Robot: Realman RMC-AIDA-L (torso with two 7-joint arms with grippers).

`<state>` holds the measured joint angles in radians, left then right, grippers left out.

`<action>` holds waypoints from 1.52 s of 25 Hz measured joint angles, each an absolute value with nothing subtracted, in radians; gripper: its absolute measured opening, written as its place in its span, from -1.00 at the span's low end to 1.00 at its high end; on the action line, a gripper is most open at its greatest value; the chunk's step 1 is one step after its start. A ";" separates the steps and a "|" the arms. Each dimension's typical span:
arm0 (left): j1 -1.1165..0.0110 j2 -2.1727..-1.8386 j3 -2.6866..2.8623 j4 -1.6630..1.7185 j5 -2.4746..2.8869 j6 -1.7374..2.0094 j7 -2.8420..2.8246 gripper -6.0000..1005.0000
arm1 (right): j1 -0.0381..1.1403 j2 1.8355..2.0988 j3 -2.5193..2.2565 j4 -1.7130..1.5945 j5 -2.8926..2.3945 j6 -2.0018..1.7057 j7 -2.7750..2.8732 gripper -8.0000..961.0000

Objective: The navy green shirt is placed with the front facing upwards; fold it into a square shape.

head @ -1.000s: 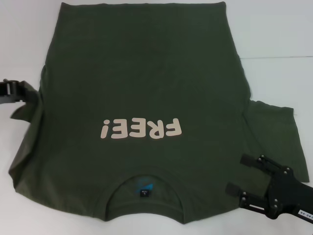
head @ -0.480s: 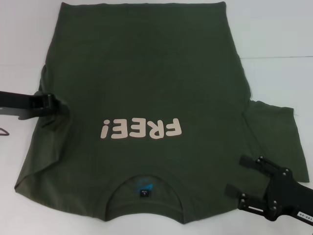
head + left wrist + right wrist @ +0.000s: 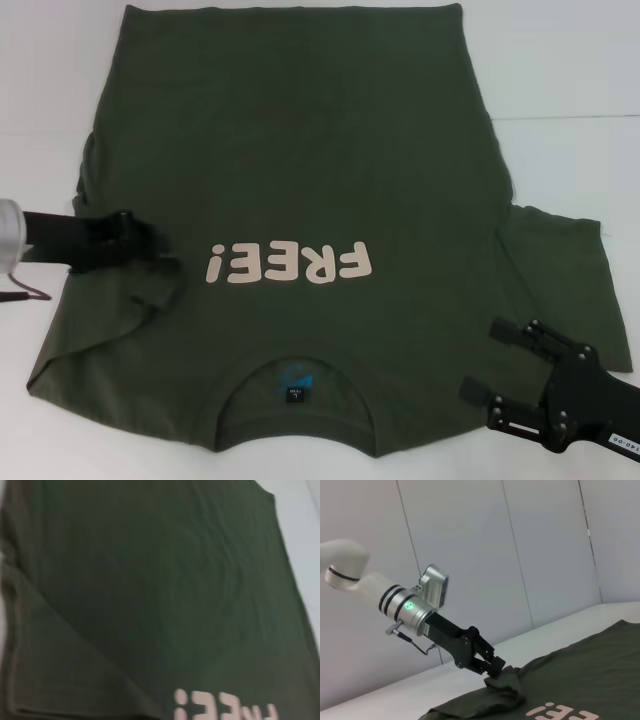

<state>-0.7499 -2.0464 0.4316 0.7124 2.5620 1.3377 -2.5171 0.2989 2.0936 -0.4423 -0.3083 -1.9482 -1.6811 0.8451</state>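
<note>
With my left gripper (image 3: 160,252) jaws clamped on the sleeve (image 3: 150,285) of the shirt (image 3: 300,150) spread on the counter (image 3: 560,70), I should lay it flat inward; my right gripper (image 3: 485,365) waits, jaws apart.

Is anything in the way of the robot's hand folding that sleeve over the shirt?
Nothing visible is. The left gripper is pinching the bunched sleeve and carrying it in over the shirt, beside the "FREE!" lettering. Only flat fabric lies ahead. The right gripper rests open at the shirt's other side, well clear.
</note>
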 joint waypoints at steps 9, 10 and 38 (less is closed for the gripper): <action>-0.710 -2.021 0.432 0.672 2.433 1.337 -2.501 -0.13 | 0.298 2.094 -0.441 -0.308 -1.948 -1.683 0.845 0.93; -0.705 -2.013 0.432 0.673 2.433 1.336 -2.503 -0.07 | 0.297 2.094 -0.441 -0.308 -1.948 -1.683 0.845 0.92; -0.662 -2.008 0.498 0.657 2.487 1.076 -2.513 0.15 | 0.293 2.092 -0.440 -0.307 -1.948 -1.683 0.847 0.92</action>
